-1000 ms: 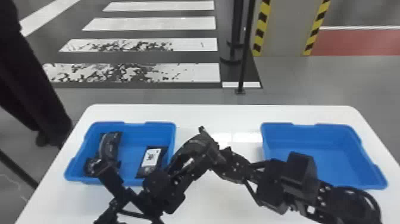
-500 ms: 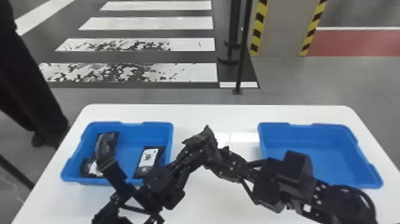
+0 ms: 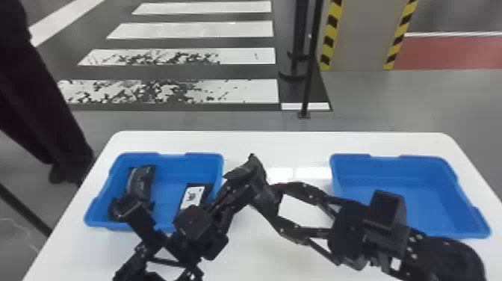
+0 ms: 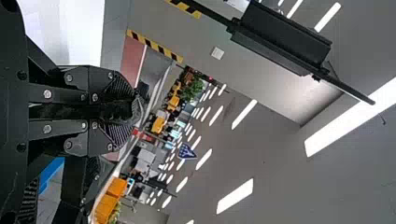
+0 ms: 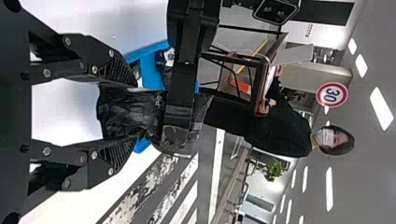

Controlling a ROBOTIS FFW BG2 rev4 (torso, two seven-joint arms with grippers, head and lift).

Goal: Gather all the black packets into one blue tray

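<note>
Over the table between the trays, my left gripper (image 3: 234, 194) is shut on a crumpled black packet (image 3: 247, 175). Around the packet's other end stands my right gripper (image 3: 272, 203), its fingers apart. The left wrist view has the left gripper (image 4: 112, 110) closed on dark material. In the right wrist view, the packet (image 5: 126, 114) lies between the spread fingers of the right gripper (image 5: 139, 111), with the other gripper across it farther off. The left blue tray (image 3: 191, 157) holds a long black packet (image 3: 142, 181), another near its front corner, and a packet with a white label (image 3: 192, 197).
A second blue tray (image 3: 392, 170) stands at the right, with the right forearm (image 3: 429, 254) over its front edge. The left arm (image 3: 194, 231) reaches over the left tray's front edge. A thin black pole (image 3: 310, 74) stands behind the white table (image 3: 276, 144).
The right gripper's finger links have spread apart around the packet, and its wrist has shifted slightly right. The left gripper has closed on the packet in nearly the same place.
</note>
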